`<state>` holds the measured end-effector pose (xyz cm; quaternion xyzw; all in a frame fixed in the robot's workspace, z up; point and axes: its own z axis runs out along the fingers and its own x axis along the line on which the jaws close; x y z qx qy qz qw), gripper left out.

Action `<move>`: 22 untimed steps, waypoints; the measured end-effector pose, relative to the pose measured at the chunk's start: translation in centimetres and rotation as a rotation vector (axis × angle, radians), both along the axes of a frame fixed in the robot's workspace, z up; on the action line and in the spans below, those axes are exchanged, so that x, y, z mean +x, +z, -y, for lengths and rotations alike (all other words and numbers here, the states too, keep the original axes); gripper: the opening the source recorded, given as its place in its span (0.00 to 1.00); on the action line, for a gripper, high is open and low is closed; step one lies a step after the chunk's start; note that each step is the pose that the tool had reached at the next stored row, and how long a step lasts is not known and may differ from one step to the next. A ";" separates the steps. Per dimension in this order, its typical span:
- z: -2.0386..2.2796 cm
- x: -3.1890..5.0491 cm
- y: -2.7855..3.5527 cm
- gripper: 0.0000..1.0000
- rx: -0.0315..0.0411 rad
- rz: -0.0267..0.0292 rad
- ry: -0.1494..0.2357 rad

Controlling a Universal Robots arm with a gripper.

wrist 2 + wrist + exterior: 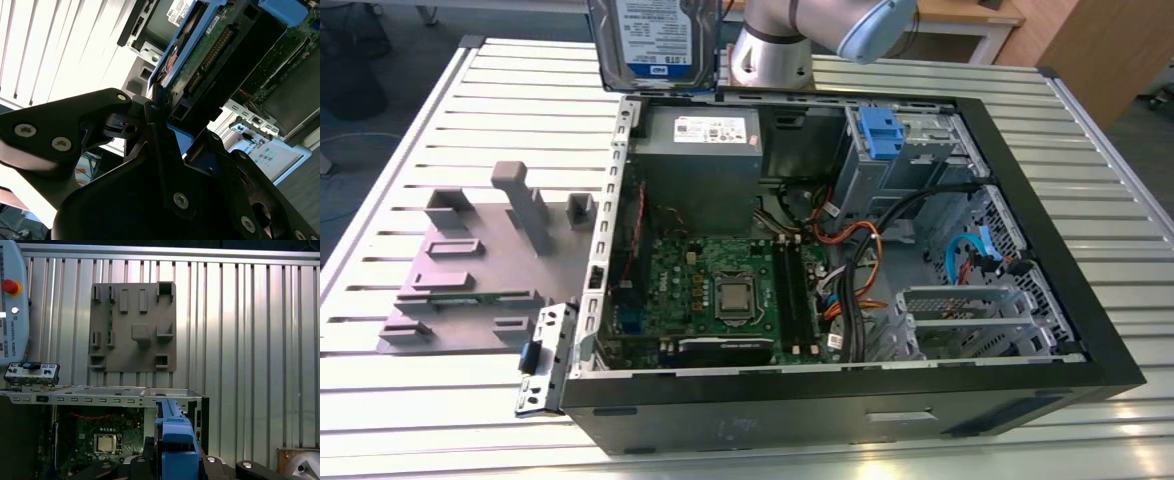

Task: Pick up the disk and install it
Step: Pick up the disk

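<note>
While the tool clamps it, the disk, flat, rectangular, white-and-blue label, blue frame.

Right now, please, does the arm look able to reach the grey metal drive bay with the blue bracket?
Probably yes: the black case lies open and the grey metal drive bay sits uncovered close to the arm, whose tool grips the silver blue-framed disk.

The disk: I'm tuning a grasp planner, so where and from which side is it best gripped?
Likely from one end of the disk, the hand closing across its broad flat faces, as now: it is a thin slab, and the other end is free.
</note>
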<state>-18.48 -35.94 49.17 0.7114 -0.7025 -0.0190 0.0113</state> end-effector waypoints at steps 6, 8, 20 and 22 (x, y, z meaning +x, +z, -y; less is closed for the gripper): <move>0.00 0.63 0.00 0.36 0.0001 0.0000 0.000; 0.00 0.85 0.00 0.36 0.0000 0.0000 0.000; 0.00 2.09 0.00 0.36 0.0001 -0.0001 0.000; 0.00 2.30 0.00 0.36 0.0001 -0.0001 0.000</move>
